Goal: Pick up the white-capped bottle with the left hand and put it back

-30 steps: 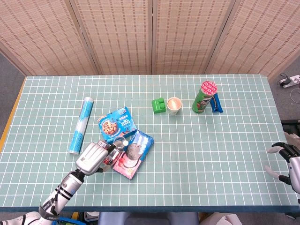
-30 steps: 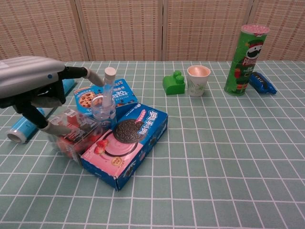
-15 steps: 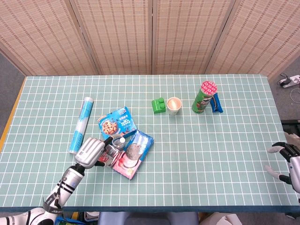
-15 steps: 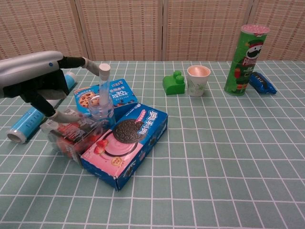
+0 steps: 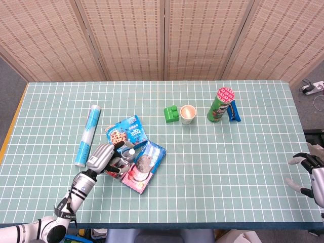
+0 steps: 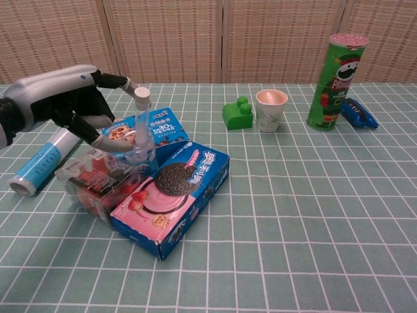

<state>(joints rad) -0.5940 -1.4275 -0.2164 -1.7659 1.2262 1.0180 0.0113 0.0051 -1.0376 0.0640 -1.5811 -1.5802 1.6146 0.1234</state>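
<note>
The clear bottle with a white cap (image 6: pixel 141 134) stands upright among snack packs at the table's left front; from the head view its cap (image 5: pixel 131 151) shows from above. My left hand (image 6: pixel 67 104) (image 5: pixel 102 157) is just left of it with fingers spread. One fingertip touches the cap and the thumb lies against the bottle's lower body. I see no closed grip on the bottle. My right hand (image 5: pixel 310 171) hangs past the table's right edge, fingers apart and holding nothing.
A pink cookie box (image 6: pixel 174 194) and a red snack pack (image 6: pixel 98 179) crowd the bottle's front, a blue cookie packet (image 6: pixel 156 124) its back. A blue tube (image 6: pixel 39 163) lies left. A green block (image 5: pixel 171 114), paper cup (image 5: pixel 188 113) and green chips can (image 5: pixel 220 105) stand further back.
My left hand has moved forward and up, from over the red snack pack to beside the bottle, fingers now touching its cap and body. The right hand has not moved.
</note>
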